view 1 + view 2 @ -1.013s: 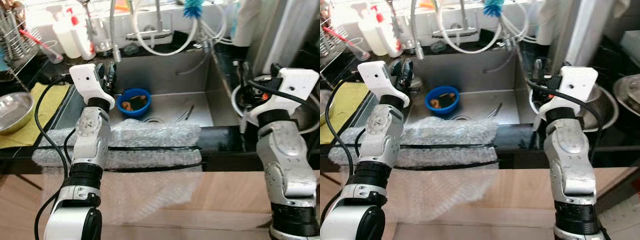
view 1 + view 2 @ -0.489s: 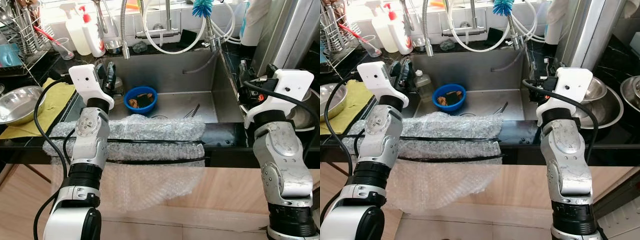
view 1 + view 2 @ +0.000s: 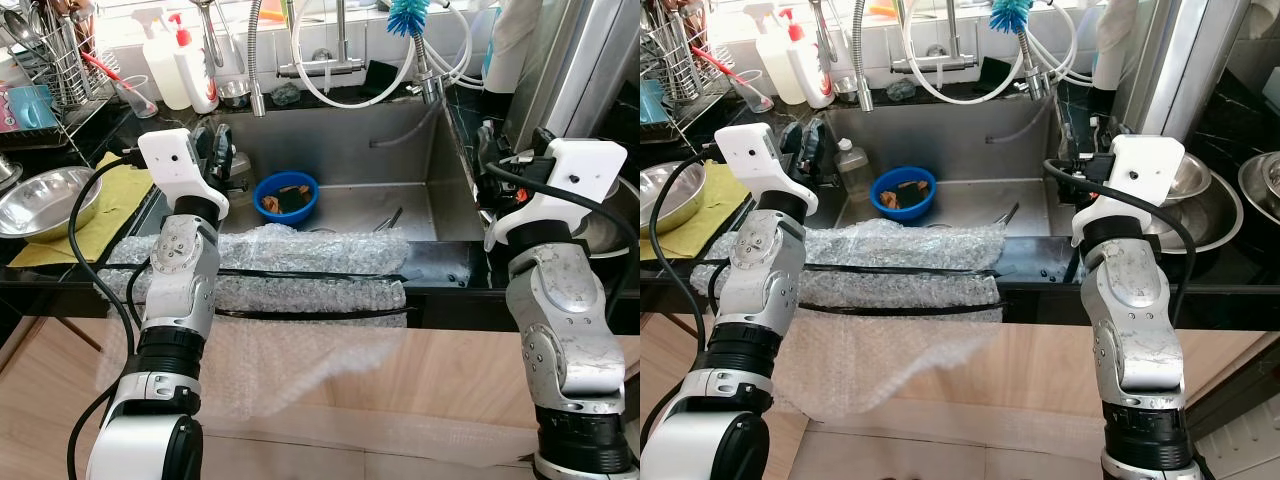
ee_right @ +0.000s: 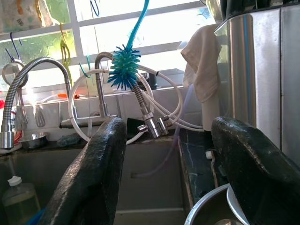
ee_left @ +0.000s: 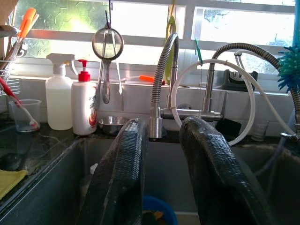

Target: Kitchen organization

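The left gripper (image 5: 161, 173) hovers over the left rim of the steel sink (image 3: 400, 150), fingers slightly parted, holding nothing; the right gripper (image 4: 178, 178), spread wide and empty, hangs over the right counter; a round blue plastic bowl (image 3: 287, 198) sits in the basin beyond the bubble wrap sheet (image 3: 300, 265).

Sink (image 3: 340, 150): brushed steel, matt. Bowl (image 3: 287, 197): glossy blue plastic. Bubble wrap (image 3: 300, 265): clear, bumpy. Countertop (image 3: 440, 268): glossy black stone.
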You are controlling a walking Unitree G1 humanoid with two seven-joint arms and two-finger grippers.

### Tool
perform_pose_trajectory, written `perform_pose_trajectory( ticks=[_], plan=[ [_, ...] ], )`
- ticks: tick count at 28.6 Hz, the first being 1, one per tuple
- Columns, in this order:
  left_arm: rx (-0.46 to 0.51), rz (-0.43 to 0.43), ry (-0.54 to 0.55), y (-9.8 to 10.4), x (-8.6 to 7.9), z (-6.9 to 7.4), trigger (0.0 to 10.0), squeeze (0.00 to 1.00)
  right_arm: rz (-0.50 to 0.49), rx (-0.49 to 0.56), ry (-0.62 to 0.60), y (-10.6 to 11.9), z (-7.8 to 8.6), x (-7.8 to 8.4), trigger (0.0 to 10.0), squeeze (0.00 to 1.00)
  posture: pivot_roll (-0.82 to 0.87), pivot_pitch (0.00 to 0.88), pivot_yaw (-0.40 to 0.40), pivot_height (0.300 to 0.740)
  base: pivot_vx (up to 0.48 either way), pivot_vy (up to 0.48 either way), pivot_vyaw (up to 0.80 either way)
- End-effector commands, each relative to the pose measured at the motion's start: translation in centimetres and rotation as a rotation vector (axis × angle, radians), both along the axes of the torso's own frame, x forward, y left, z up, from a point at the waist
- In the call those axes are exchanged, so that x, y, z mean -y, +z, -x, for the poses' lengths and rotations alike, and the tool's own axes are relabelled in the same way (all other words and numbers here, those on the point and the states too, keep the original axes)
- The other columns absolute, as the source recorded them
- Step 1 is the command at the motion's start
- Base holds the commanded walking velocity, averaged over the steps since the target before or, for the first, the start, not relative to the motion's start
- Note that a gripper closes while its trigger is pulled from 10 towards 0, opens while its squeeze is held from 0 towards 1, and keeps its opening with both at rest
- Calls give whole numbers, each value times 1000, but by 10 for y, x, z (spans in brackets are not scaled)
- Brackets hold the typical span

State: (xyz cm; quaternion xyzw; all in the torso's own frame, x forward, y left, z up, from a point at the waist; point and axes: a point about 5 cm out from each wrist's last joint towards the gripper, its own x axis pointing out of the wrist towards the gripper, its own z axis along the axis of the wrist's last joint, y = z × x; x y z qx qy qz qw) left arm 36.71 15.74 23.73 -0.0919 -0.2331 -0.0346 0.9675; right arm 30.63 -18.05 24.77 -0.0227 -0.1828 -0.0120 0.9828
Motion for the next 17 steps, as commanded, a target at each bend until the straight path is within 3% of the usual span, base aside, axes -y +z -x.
perform_pose_trajectory(
  ticks=[1, 4, 5, 6, 8, 9, 11, 17],
  plan=[
    [-6, 2, 8, 0, -4, -1, 10000, 0, -3, 16, 10, 3, 1, -3, 10000, 0, -79, 100, 118, 740, 0, 0, 0],
    [-6, 2, 8, 0, -4, -1, 10000, 0, -3, 15, 9, 3, 1, -3, 10000, 0, -79, 100, 118, 740, 0, 0, 0],
    [-8, 1, 9, 0, -5, -1, 10000, 0, -35, 40, 27, 13, 7, -8, 10000, 0, -85, 105, 120, 740, 0, 0, 0],
    [-9, 1, 9, -1, -5, -1, 10000, 0, -124, 55, 62, 20, 13, -13, 10000, 0, -90, 106, 119, 740, 0, 0, 0],
    [-10, 1, 9, -1, -5, -1, 10000, 0, -192, 60, 87, 22, 18, -16, 10000, 0, -88, 107, 119, 740, 0, 0, 0],
    [-12, 3, 9, -2, -5, -1, 10000, 0, -288, 64, 117, 23, 24, -21, 10000, 0, -91, 109, 120, 740, 0, 0, 0],
    [-14, 5, 7, -3, -4, -1, 10000, 0, -380, 75, 175, 24, 32, -28, 10000, 0, -96, 109, 120, 740, 0, 0, 0],
    [-17, 4, 4, -4, -3, -1, 10000, 0, -430, 79, 229, 25, 39, -34, 10000, 0, -99, 111, 121, 740, 0, 0, 0]
  ],
)
